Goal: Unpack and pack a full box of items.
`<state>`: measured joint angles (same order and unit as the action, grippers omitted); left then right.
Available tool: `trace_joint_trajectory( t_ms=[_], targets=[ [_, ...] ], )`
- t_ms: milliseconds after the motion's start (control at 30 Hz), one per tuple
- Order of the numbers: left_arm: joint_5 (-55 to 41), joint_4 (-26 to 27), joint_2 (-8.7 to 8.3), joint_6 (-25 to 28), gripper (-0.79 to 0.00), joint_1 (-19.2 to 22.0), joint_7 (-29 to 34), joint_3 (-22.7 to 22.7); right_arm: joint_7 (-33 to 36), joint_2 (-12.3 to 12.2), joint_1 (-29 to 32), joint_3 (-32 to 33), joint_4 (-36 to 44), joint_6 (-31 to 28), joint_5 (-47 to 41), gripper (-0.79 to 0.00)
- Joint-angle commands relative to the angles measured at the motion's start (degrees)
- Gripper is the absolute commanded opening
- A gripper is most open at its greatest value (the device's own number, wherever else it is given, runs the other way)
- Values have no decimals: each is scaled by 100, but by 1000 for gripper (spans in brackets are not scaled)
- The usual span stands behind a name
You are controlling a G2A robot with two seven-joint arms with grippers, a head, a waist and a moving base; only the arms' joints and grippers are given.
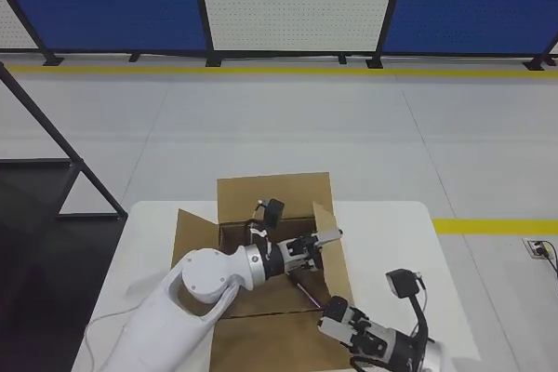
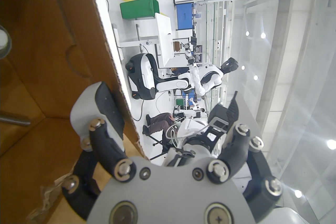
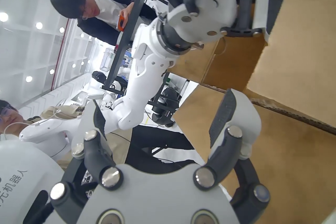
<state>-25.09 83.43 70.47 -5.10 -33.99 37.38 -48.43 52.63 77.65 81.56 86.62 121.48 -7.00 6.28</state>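
Note:
An open cardboard box [image 1: 274, 195] stands on the white table with its flaps spread. My left gripper [image 1: 323, 241] is at the box's right side flap [image 1: 335, 265]. It is open and straddles that flap's edge [image 2: 110, 51], with one finger [image 2: 105, 104] on the inner face and the other outside. My right gripper [image 1: 338, 311] is open by the box's near right corner with nothing between its fingers [image 3: 228, 114]. The right wrist view looks up at the left gripper [image 3: 252, 22] on the flap. Inside the box lie a metal ring [image 2: 3, 43], a metal rod [image 2: 13, 120] and crinkled plastic [image 2: 50, 193].
The box's front flap [image 1: 260, 344] lies toward me over the table [image 1: 400, 242]. Bare tabletop lies to the right of the box. A thin purple item [image 1: 307, 293] lies on the box floor. A black frame [image 1: 37, 121] stands off the table's left side.

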Motion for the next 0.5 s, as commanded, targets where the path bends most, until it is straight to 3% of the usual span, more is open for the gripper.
trace_joint_trajectory(
  t_ms=[0, 467],
  targets=[
    [-43, -25, 51, 12, 0, 71, -14, 78, -124, -14, 3, -35, -18, 116, 194, 0],
    [-185, -444, 320, 155, 0, 444, 35, 281, -1170, -77, 122, -14, 137, 530, 433, 0]
  ],
)
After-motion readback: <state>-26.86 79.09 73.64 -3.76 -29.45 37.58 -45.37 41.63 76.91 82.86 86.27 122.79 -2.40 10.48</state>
